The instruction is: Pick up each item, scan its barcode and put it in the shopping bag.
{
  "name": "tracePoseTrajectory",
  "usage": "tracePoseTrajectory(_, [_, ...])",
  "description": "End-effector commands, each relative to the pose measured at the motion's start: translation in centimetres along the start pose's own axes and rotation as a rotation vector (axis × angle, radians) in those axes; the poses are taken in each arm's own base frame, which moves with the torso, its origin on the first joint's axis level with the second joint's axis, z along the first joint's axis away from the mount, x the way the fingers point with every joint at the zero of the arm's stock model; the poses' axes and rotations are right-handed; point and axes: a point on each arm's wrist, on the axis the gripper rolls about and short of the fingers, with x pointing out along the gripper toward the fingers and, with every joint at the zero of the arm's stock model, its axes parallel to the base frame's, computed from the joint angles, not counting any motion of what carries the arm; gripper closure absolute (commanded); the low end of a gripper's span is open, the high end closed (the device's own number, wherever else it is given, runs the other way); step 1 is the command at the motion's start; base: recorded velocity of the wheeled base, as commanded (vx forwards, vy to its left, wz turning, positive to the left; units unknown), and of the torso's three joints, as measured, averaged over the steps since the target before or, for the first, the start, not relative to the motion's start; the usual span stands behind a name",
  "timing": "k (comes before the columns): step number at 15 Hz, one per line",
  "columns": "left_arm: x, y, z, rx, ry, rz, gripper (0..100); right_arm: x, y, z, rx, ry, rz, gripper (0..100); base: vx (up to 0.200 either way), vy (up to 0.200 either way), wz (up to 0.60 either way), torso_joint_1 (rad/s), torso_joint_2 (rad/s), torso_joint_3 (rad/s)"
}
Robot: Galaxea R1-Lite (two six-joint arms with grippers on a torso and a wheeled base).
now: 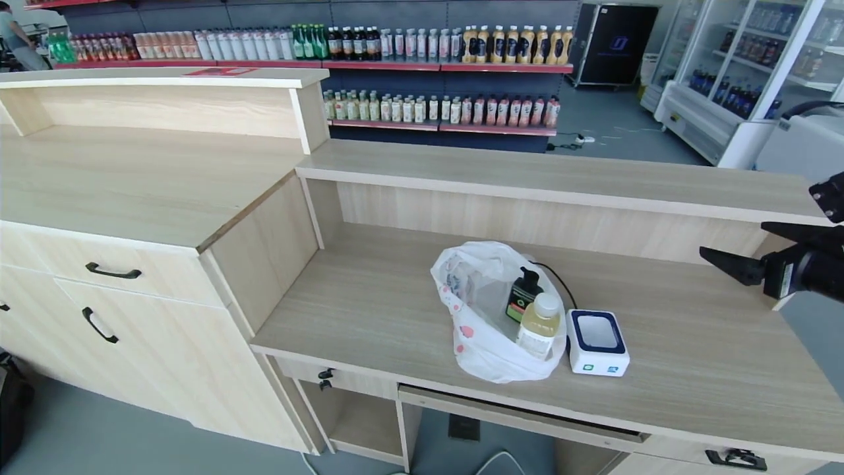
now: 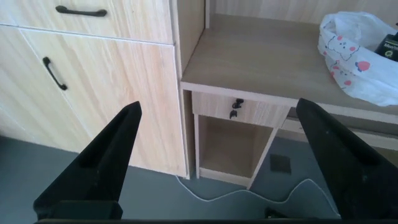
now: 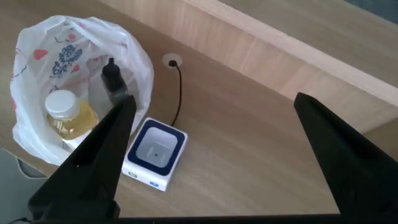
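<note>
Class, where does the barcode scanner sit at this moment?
In the head view, the barcode scanner sits on the lower counter, close beside the shopping bag, on the robot's right of it.

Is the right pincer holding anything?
No, the right pincer is open above the desk, with nothing between its fingers.

Shop; drink shelves (image 1: 448, 66); checkout counter (image 1: 395, 303)

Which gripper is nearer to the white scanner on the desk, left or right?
Right. The right gripper hangs over the desk, right of the scanner; the left gripper is off the desk's front, left of the bag.
</note>
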Motion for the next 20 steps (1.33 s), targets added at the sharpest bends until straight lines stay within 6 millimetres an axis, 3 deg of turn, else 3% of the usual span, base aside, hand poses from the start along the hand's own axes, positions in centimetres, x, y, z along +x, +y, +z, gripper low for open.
tracePoseTrajectory(1, [0.0,0.0,0.0,0.0,0.0,0.001,0,-2.5,0.7,1.4,0.006,-0.037,-0.072,0,0.0,0.0,-0.6,0.002,0.0,0.007])
tracePoseTrajectory(6, [0.0,0.0,0.0,0.0,-0.001,0.001,0,-5.4,3.1,1.8,0.134,-0.023,-0.261,0,0.0,0.0,-0.6,0.002,0.0,0.001])
tracePoseTrajectory(9, [0.0,0.0,0.0,0.0,0.0,0.001,0,-9.1,6.0,-1.4,0.257,0.035,-0.299,0,0.0,0.0,0.0,0.0,0.0,0.0])
tracePoseTrajectory(13, [0.0,0.0,0.0,0.0,0.0,0.001,0,-14.6,10.1,-5.7,0.269,0.041,-0.286,0,0.0,0.0,0.0,0.0,0.0,0.0])
tracePoseTrajectory(17, [0.0,0.0,0.0,0.0,0.0,0.001,0,-17.0,11.7,-6.5,0.319,0.0,-0.239,0,0.0,0.0,0.0,0.0,0.0,0.0])
tracePoseTrajectory(20, [0.0,0.0,0.0,0.0,-0.001,0.001,0,-19.8,13.5,-8.2,0.342,0.008,-0.18,0,0.0,0.0,0.0,0.0,0.0,0.0])
